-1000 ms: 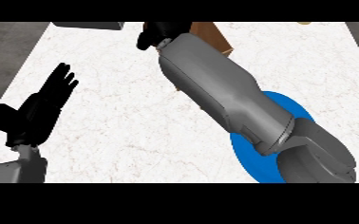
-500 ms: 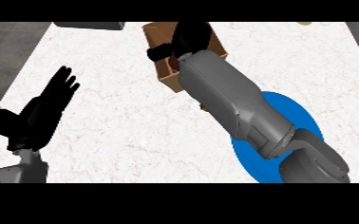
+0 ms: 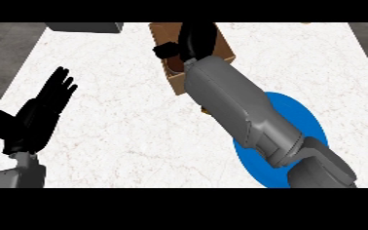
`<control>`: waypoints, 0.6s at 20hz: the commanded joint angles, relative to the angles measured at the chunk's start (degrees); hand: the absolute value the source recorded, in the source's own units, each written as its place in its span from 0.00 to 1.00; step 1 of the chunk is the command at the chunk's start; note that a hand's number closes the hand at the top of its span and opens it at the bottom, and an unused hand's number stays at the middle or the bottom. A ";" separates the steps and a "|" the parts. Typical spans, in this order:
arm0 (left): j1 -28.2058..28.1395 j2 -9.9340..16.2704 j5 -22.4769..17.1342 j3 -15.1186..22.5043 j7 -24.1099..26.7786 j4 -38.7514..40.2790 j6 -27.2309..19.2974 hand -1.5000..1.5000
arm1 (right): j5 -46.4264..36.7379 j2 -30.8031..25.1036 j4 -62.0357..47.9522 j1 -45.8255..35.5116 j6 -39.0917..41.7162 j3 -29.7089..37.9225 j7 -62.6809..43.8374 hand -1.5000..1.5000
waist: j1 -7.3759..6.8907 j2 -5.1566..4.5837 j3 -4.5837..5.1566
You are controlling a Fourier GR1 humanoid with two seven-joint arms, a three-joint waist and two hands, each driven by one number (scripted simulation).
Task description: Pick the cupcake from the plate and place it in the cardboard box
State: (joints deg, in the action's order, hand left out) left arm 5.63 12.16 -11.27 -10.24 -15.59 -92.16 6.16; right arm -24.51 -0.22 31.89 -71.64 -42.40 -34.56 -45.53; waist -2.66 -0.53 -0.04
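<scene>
Cupcake is partly visible in the box, just below the right hand [image 3: 188, 45] curled over the cardboard box [image 3: 219, 46]; can't tell what it's holding. Light, squishy, so grab the base. Left hand [image 3: 45, 108] rests open.

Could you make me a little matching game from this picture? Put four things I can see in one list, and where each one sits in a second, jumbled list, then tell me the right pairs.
Things:
1. cardboard box
2. blue plate
3. left hand
4. right hand

Places:
A. at the view's left edge, open, fingers straight, resting
B. at the lower right, partly hidden under the grey forearm
C. over the box's opening, at the top middle
D. on the white counter at the top middle, beyond the plate

Pairs: 1-D, 2-B, 3-A, 4-C
</scene>
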 commanded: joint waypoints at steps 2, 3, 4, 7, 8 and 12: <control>1.14 0.37 -0.87 -1.26 -1.52 -0.29 -0.87 0.50 | 1.09 0.21 3.92 1.90 -14.85 4.83 1.09 0.00 | 1.35 0.34 -0.02; -2.88 0.40 -0.85 -1.03 0.25 -0.65 0.87 0.50 | 1.38 0.21 3.24 2.58 -15.88 6.70 3.54 0.00 | 1.05 0.26 0.00; -4.73 0.68 -1.92 -1.35 0.27 -2.79 1.93 0.50 | 2.34 -1.48 4.41 3.80 -15.81 8.45 5.29 0.00 | 1.21 0.44 -0.02; -3.95 -2.12 2.37 0.74 1.24 -2.35 -2.31 0.50 | 1.56 -0.58 9.80 7.07 -13.65 8.67 3.48 0.00 | 2.91 0.80 0.02; -3.16 -1.24 -0.55 -0.76 -0.78 -2.41 -1.08 0.50 | -0.08 -0.08 8.92 6.20 -15.43 9.19 2.95 0.00 | 2.62 0.73 0.04; -3.02 0.70 -2.27 -2.92 -1.08 -2.07 0.52 0.50 | 1.32 -3.60 19.18 16.07 -15.16 10.88 8.06 0.00 | 2.97 0.74 0.03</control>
State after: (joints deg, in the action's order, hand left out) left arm 2.34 12.48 -12.65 -12.36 -15.98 -93.98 6.35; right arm -22.84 -3.23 45.27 -60.99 -54.63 -25.10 -38.62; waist 0.11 0.21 -0.03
